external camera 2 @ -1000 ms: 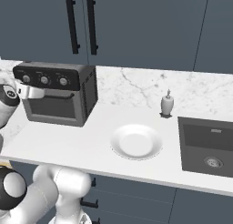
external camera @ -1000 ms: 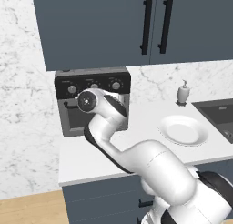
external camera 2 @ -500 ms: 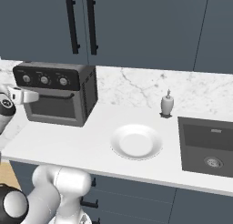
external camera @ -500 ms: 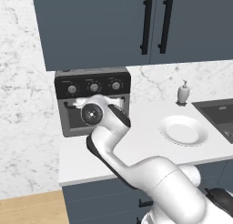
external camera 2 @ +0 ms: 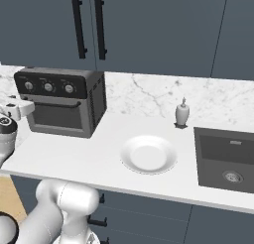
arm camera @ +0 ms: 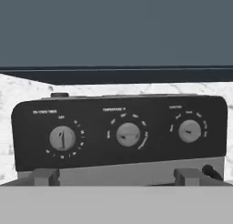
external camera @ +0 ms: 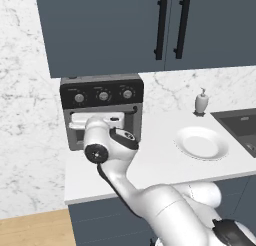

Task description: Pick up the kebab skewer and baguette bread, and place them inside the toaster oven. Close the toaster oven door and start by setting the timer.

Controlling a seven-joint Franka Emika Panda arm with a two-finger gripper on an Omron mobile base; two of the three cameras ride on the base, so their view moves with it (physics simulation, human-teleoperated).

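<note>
The gripper (external camera: 97, 121), jaws wide and empty, had moved closer to the closed toaster oven door (external camera 2: 54, 115), just below the knobs (arm camera: 62, 138); opening the door seemed next.

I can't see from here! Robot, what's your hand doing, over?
Gripper open, holding nothing, facing the toaster oven knobs. Toaster oven door looks shut. White plate bare on counter. Nothing blocking.
</note>
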